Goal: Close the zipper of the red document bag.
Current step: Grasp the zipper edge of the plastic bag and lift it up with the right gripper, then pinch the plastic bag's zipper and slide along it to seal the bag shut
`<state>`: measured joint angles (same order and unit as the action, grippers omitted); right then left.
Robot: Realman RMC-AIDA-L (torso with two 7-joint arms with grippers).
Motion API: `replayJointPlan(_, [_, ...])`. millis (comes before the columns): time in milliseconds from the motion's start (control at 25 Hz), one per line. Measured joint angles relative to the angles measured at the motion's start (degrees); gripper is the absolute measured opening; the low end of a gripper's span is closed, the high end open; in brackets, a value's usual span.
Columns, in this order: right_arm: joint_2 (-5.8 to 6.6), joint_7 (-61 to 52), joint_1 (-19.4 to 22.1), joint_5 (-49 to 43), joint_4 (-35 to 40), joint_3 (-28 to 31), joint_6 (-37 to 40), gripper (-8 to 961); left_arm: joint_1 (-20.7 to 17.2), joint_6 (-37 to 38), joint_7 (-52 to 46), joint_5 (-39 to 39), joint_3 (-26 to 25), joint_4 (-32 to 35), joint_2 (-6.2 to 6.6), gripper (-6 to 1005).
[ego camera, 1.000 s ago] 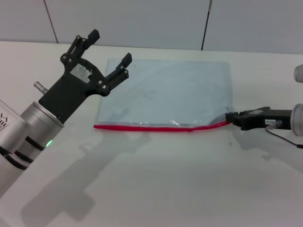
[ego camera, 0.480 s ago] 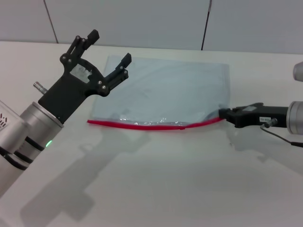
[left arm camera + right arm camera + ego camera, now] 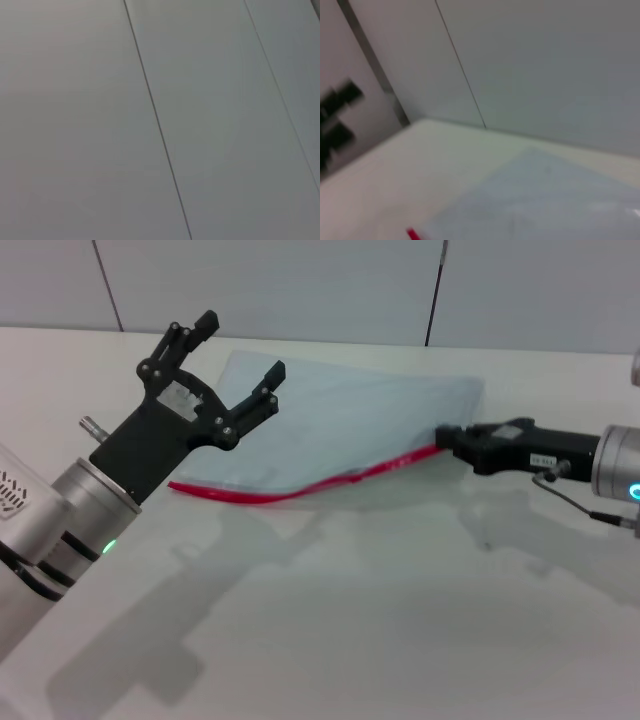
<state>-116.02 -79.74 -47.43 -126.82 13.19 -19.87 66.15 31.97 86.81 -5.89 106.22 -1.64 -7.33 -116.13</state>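
Right gripper (image 3: 447, 439): jaws clamped on the zipper (image 3: 300, 486) at the right end of the bag (image 3: 350, 420). Left gripper (image 3: 240, 345): jaws apart, above the bag's left edge, over the desk (image 3: 400, 620).

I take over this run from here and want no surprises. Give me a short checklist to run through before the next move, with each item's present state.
1. Right pincer is at the zipper's right end: ok.
2. Right pincer really grips the slider: cannot tell, its tip hides it.
3. Left pincer holds the red document bag down: not ok, it is open and raised over the bag's left corner.
4. Bag lies flat on the table: not ok, the red edge bows and rises toward the right pincer.
5. Zipper closed along its length: cannot tell.
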Motion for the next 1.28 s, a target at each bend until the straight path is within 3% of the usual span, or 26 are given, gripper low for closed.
replayJointPlan(160, [-0.04,2.6,-0.5,4.3,-0.8,0.0,2.2,22,0.8,-1.6,0.1,0.1,2.3,0.0,-0.08,865])
replayJointPlan(280, [-0.11,4.2,-1.3,7.2,-1.5,0.0,3.4,23,2.5,-4.5,0.2,0.2,6.9,-0.1,-0.05,865])
replayJointPlan(640, [-0.17,5.7,-2.8,8.6,-2.9,0.0,5.4,21,4.1,-7.4,4.5,0.2,15.2,0.2,-0.12,863])
replayJointPlan(880, [-0.17,5.8,-3.2,8.6,-3.0,-0.4,6.6,21,3.9,-11.3,13.0,-0.3,15.0,-0.3,-0.31,862])
replayJointPlan(1280, [-0.17,5.8,-3.1,8.1,-3.1,-0.5,6.6,21,3.2,-12.1,17.0,-1.8,14.8,-0.2,-0.18,861])
